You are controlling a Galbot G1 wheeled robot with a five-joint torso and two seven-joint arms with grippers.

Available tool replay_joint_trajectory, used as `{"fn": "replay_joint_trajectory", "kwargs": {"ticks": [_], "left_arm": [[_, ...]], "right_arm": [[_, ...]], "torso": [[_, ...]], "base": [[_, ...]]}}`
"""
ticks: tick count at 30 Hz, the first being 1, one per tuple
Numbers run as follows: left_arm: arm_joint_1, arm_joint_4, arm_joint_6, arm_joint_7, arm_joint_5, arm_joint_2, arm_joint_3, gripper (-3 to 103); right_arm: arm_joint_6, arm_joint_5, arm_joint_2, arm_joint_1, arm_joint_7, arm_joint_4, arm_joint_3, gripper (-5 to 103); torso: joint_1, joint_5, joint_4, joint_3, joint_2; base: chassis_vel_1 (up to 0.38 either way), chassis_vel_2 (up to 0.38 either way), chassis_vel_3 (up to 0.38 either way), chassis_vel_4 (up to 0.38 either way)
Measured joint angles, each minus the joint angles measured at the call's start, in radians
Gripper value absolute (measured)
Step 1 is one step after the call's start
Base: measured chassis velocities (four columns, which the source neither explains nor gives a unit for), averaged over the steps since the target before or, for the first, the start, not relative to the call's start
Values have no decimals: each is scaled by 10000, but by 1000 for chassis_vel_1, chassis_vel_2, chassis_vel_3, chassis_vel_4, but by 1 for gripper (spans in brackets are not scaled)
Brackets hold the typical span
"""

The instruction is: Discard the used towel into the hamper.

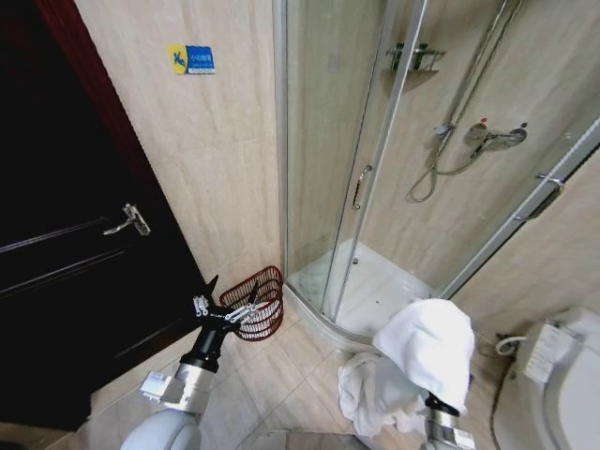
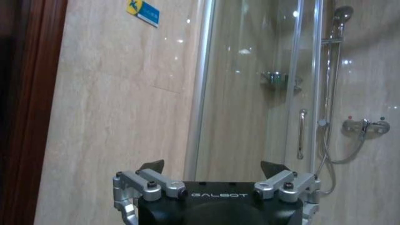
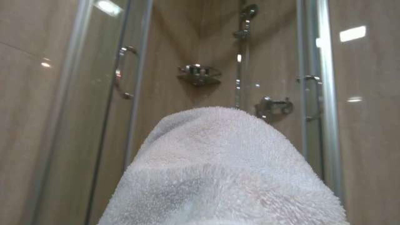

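two arms raised. left gripper (image 1: 232, 302) fingers spread, empty, just in front of the hamper (image 1: 259, 302), which stands on the floor against the wall beside the shower door (image 1: 323, 159). right gripper draped by the white towel (image 1: 427, 352); finger state cannot be told.

A dark door (image 1: 66, 272) with a metal lever handle (image 1: 128, 220) stands at the left, next to a beige tiled wall bearing a small blue and yellow sign (image 1: 191, 59). A glass shower enclosure (image 1: 342, 159) has a curved door handle (image 1: 360, 187), a white shower tray (image 1: 380, 291), a mixer tap (image 1: 497, 137) with hose, and a wire caddy (image 1: 416, 58). A white toilet (image 1: 567, 375) sits at the right on the tiled floor (image 1: 272, 375).
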Motion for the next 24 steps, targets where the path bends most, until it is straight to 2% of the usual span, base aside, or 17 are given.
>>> {"fn": "replay_joint_trajectory", "kwargs": {"ticks": [12,24], "left_arm": [[0,0,0,0,0,0,0,100],[0,0,0,0,0,0,0,100]], "right_arm": [[0,-272,-1,-11,-134,403,-762,11],[-1,-284,0,128,-198,695,-832,11]], "torso": [[-1,0,1,-1,0],[-1,0,1,-1,0]], "base": [[29,28,35,28],[98,97,97,98]]}}
